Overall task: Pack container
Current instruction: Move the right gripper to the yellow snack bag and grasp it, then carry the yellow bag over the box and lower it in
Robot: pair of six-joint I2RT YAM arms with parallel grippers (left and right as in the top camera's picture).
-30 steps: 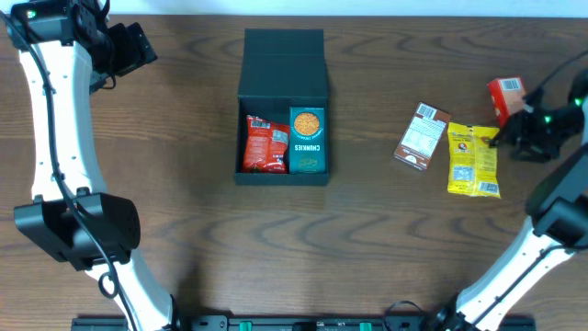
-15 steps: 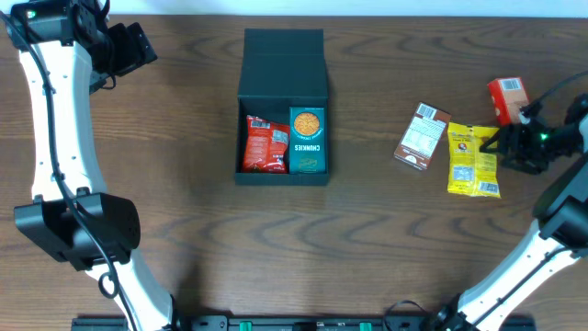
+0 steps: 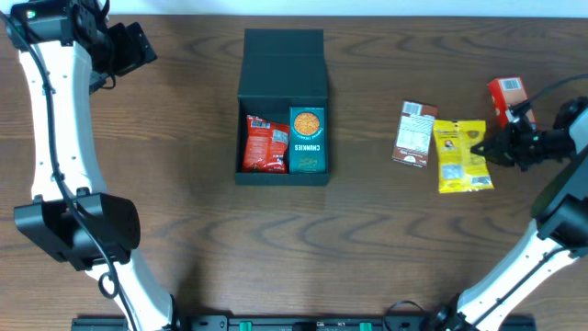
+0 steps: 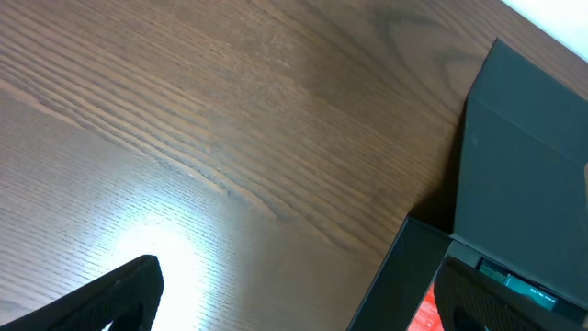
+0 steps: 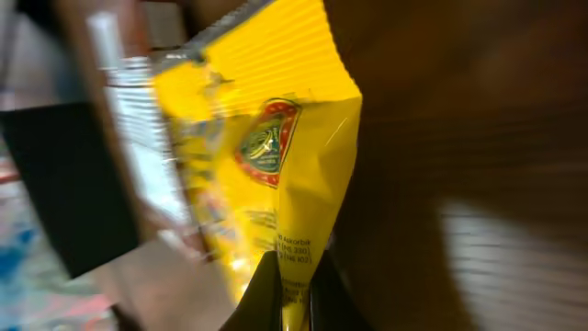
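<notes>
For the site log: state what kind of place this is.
Probably a robotics lab bench for packing trials: two robot arms at a wood-grain table, an open container holding snack packets, and the right claw pinching a yellow packet.

Container (image 3: 283, 66): rectangular cardboard box, matte dark teal-black. Stands on the table (image 3: 184, 211), near the middle of its far half. Hinged flap lid open, laid back toward the far edge. Inside, side by side: red packet (image 3: 265, 145) left, teal packet (image 3: 307, 141) right.
</notes>
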